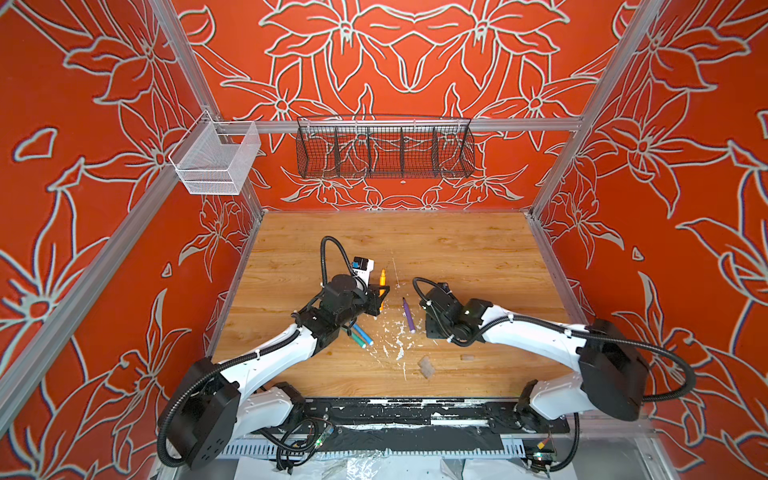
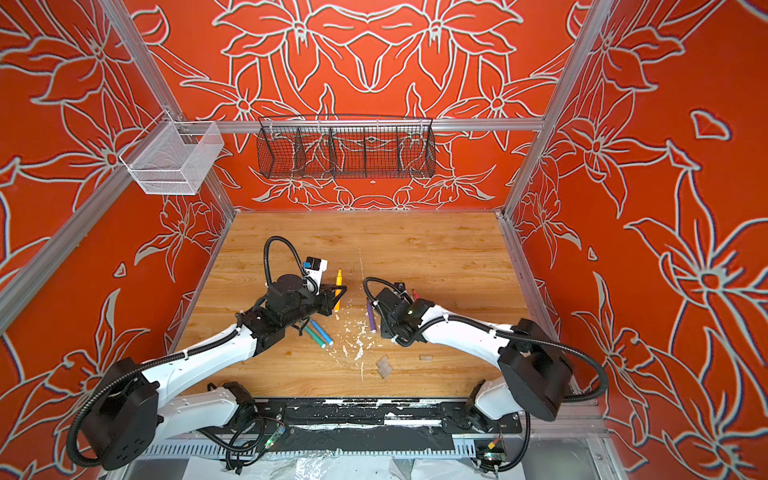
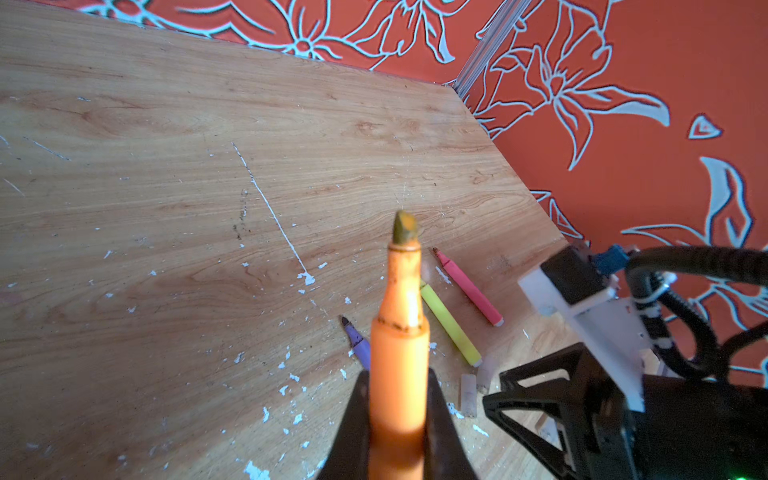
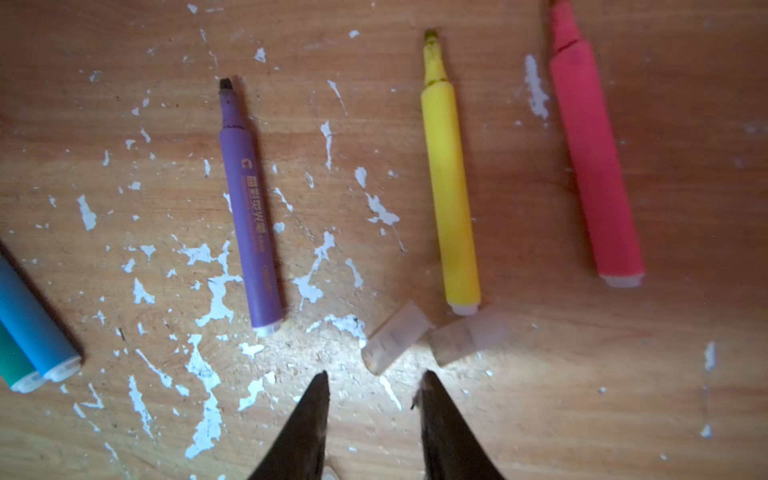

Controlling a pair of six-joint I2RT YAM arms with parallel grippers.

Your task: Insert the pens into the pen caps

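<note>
Near the middle of the paint-flecked wooden worktop [image 1: 457,249], the left gripper [image 3: 397,399] is clamped on the barrel of the orange chisel-tipped marker pen [image 3: 401,332], which is held off the wood with its bare tip pointing toward the far edge. The right gripper [image 4: 374,386] hangs low, jaws apart and empty, its tips just short of two small clear plastic tube caps [image 4: 395,334]. The caps lie touching in a shallow V, just beside the whitish end of the yellow marker pen [image 4: 451,199]. The step looks like fetching a cap for the orange pen. Take the cap on the side of the purple marker pen [image 4: 249,208], since it has more free room. Straddle it across its width, not end to end, so the mouth stays clear. Because the caps touch, one finger will likely nudge the neighbour, so come down slowly and centred. Clear plastic probably slips, so close gently or it squirts out. Then lift, turn the mouth to the orange tip and line up the axes before you push. The pink-red marker pen [image 4: 594,158] lies on the far side of the yellow pen from the purple one. The blue marker pen [image 4: 37,320] and green marker pen [image 4: 12,365] lie side by side by the left arm.
</note>
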